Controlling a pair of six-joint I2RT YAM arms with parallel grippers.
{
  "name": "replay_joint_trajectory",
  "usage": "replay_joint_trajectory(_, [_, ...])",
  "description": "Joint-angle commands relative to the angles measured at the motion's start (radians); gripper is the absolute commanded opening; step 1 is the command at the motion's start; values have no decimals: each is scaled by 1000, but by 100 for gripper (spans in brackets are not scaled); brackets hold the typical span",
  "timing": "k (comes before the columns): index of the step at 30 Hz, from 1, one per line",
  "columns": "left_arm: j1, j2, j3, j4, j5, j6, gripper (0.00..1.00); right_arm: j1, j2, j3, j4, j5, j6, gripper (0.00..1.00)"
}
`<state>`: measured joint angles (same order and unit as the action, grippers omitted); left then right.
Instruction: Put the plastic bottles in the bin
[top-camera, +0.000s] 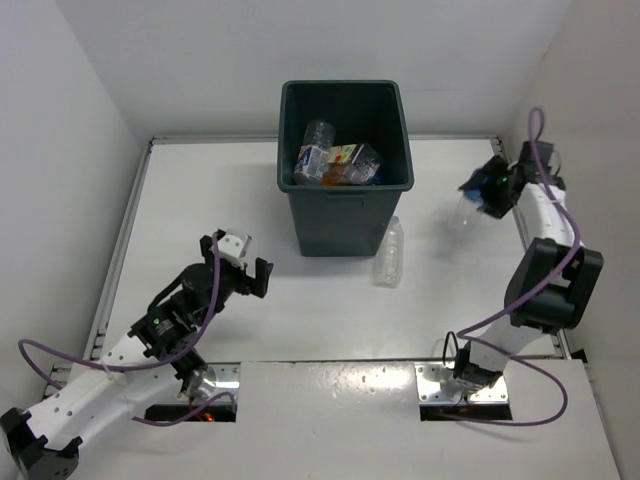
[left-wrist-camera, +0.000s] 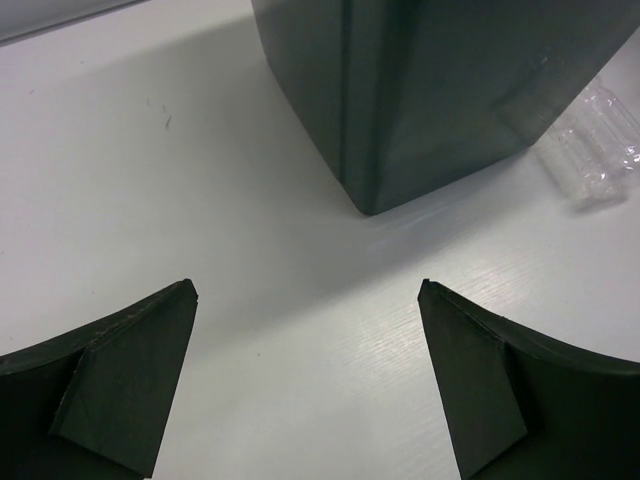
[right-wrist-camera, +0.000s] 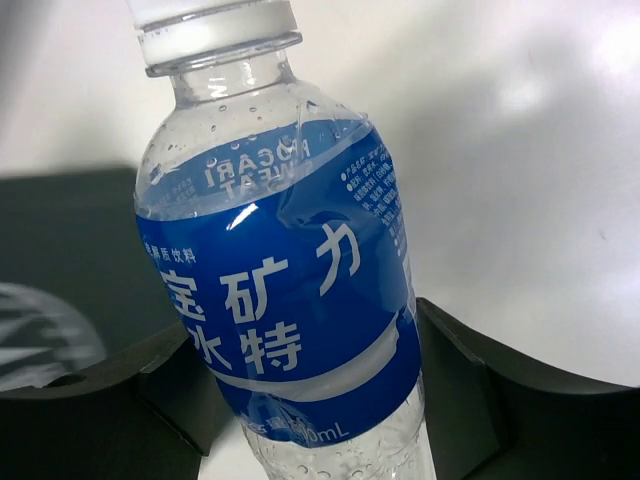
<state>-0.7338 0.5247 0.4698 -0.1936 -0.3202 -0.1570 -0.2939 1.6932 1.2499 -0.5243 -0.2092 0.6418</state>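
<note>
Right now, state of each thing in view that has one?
bin: upright, open-topped, several bottles inside.
plain clear bottle: lying on table beside bin.
blue-labelled bottle: capped, dented, gripped.
left gripper: open, empty.
right gripper: shut on blue-labelled bottle.

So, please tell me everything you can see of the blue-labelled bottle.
The bottle is clear plastic with a white cap and a blue label printed in white characters, creased near its top. Small droplets cling inside; it looks nearly empty. It is gripped at the label between the jaws of the right gripper, tilted, right of the bin.
</note>
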Motion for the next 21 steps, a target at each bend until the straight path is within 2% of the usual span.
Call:
replay_joint_trajectory(1, [-10, 8, 0, 22, -8, 14, 100, -47, -81, 133, 102, -200, 142, 37])
replay_joint_trajectory(5, [-10, 8, -10, 22, -8, 14, 100, -60, -104, 167, 285, -384, 324, 31])
replay_joint_trajectory(6, [-10, 8, -10, 22, -8, 14, 100, -39, -113, 190, 376, -406, 402, 30])
replay_joint_trajectory(9, [-10, 8, -10, 22, -8, 14, 100, 36, -113, 267, 504, -453, 498, 28])
replay_joint_trajectory(15, [-10, 8, -10, 22, -8, 14, 100, 185, -63, 486, 598, -444, 579, 28])
replay_joint_trajectory(19, [-10, 8, -10, 22, -8, 14, 100, 260, -11, 661, 577, -435, 579, 28])
replay_joint_trajectory(21, [-10, 8, -10, 22, 1, 14, 100, 292, 14, 695, 567, -456, 570, 28])
